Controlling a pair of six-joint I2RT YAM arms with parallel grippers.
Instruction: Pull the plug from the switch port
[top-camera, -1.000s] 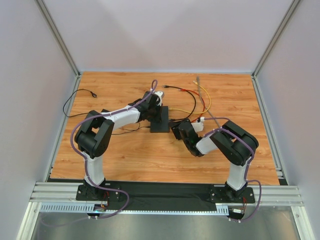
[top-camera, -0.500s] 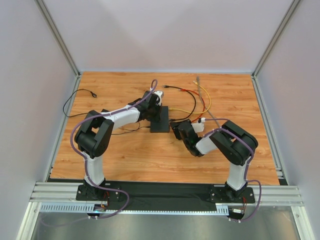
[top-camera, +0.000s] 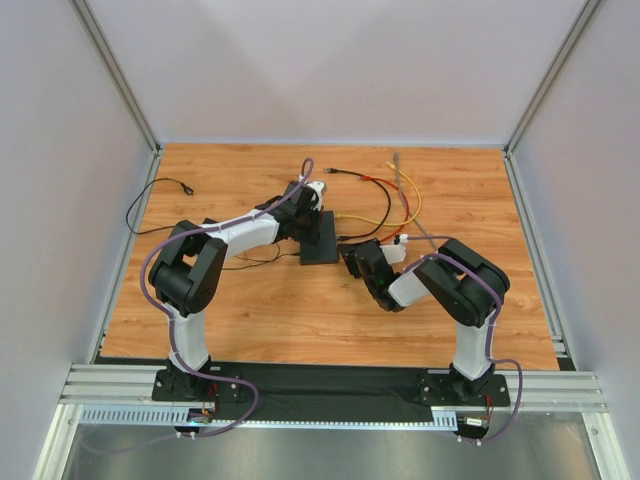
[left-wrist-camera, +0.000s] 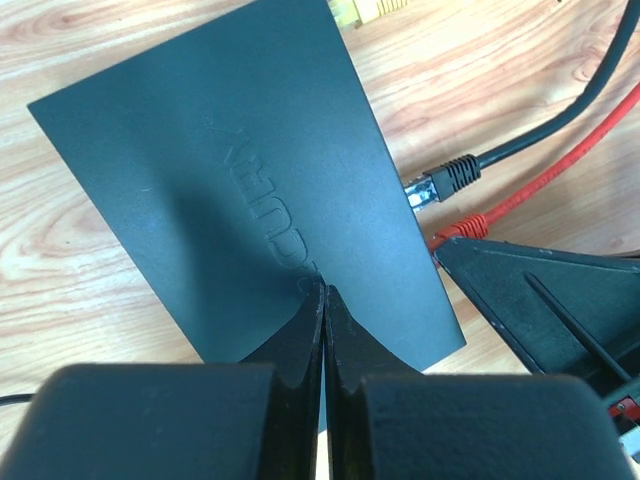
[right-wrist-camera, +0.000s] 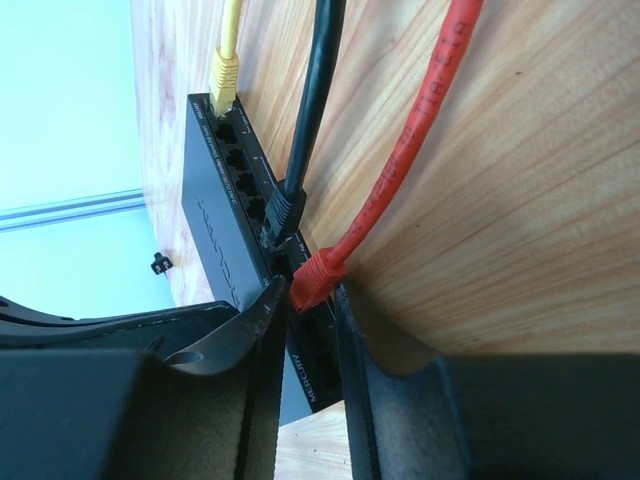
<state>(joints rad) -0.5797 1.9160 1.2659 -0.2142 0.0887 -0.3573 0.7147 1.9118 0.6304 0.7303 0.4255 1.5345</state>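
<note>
Wood table (top-camera: 250, 310), pale walls (top-camera: 330, 70); L pincer (left-wrist-camera: 323, 300) clenched atop switch (left-wrist-camera: 200, 150); R pincer (right-wrist-camera: 308, 296) straddles red plug (right-wrist-camera: 318, 275), grip unclear.

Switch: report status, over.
Left end effector shut, tips on switch top. Right end effector straddles red plug, seated in port; grip unconfirmed. Black plug close beside, one empty port between.

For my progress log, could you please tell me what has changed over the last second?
The right gripper has edged left toward the flat matte black switch, its fingers flanking the red cable plug; a grip is not certain. The left gripper stays shut, pressing the switch.
</note>
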